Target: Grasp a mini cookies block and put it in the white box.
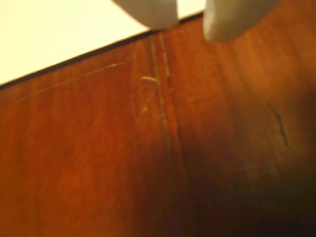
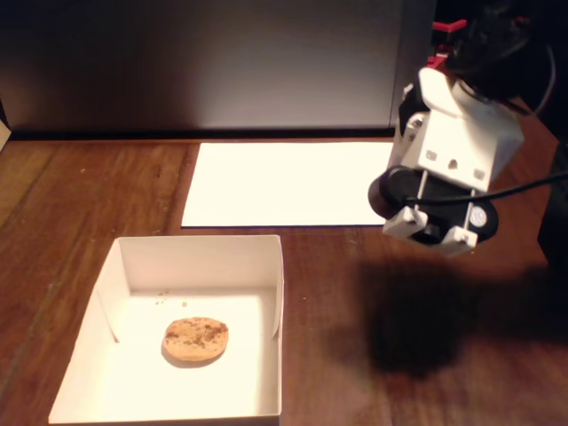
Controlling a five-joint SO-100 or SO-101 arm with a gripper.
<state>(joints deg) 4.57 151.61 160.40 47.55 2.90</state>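
Note:
The mini cookies block [image 2: 195, 339], a round tan cookie with dark specks, lies flat on the floor of the white box [image 2: 115, 266] at the lower left of the fixed view. My arm [image 2: 453, 160] hovers over the wooden table to the right of the box, well apart from it. In the wrist view my gripper [image 1: 190, 19] shows two white fingertips [image 1: 150, 14] at the top edge. A gap lies between them with nothing in it, so it stands open. The cookie and the box are out of the wrist view.
A flat white paper sheet [image 2: 284, 182] lies behind the box, and its edge [image 1: 59, 29] shows at the upper left of the wrist view. A dark panel [image 2: 204, 62] stands along the back. Scratched brown wood [image 1: 163, 148] lies under the gripper.

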